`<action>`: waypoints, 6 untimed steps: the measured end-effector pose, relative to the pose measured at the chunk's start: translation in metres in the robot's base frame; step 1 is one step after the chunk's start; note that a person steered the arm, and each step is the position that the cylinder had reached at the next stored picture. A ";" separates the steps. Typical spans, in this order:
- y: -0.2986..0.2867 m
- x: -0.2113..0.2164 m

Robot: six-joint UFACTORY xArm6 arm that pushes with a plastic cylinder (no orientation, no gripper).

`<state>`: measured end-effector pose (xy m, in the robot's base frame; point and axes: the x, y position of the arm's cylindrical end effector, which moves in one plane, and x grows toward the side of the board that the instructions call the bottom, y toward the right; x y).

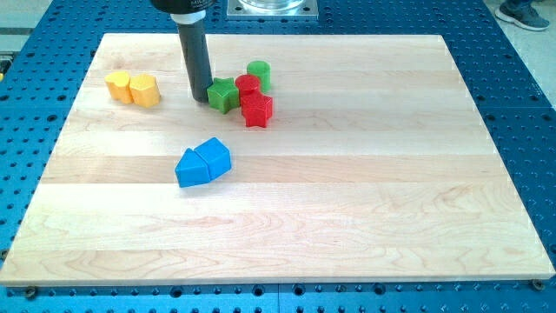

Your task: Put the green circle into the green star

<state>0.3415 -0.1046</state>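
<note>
The green star lies at the view's upper middle of the wooden board. The green circle stands up and to the right of it, apart from the star, with the red circle between them. The red star touches the red circle from below and sits right of the green star. My tip rests on the board just left of the green star, close to or touching its left side. The dark rod rises from there to the view's top.
Two yellow blocks sit side by side at the view's upper left. Two blue blocks touch each other below the tip. The wooden board lies on a blue perforated table.
</note>
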 end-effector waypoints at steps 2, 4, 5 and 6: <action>0.043 -0.008; 0.033 -0.086; 0.060 -0.077; 0.063 -0.061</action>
